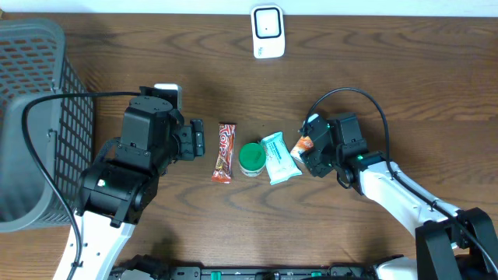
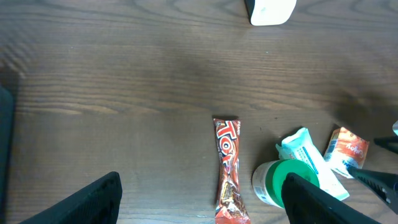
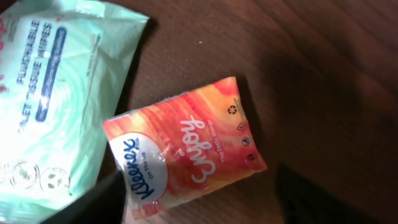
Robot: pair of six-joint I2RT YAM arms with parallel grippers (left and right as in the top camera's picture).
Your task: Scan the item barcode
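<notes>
The item in hand appears to be the tissue pack [image 3: 186, 146], a small orange film-wrapped packet lying flat on the table [image 3: 348, 74] directly below the right gripper [image 3: 199, 180], between its two fingers. The right gripper is spread wide and grips nothing: one finger [image 3: 99, 202] stands at the pack's corner, while the other sits clear of the opposite edge with bare table between. Expect the pack to be very light, soft and compressible, with a glossy wrapper that is likely to slip under a weak pinch. It will crumple rather than break, so moderate force is acceptable. Take hold across the short width, near the middle of the body. Avoid the crimped end seals, which fold and let the pack swing. No barcode is visible on the upper face, so it probably sits underneath; choose a grip that leaves that face uncovered and allows a wrist turn toward the scanner [image 1: 268, 31], which stands well ahead of the hand at the far table edge. A wipes pack [image 3: 56, 93] lies just beside the pack, on the side of the nearer finger; keep that finger from catching its edge. The left gripper [image 2: 202, 180] hangs open and empty, well apart from the pack.
</notes>
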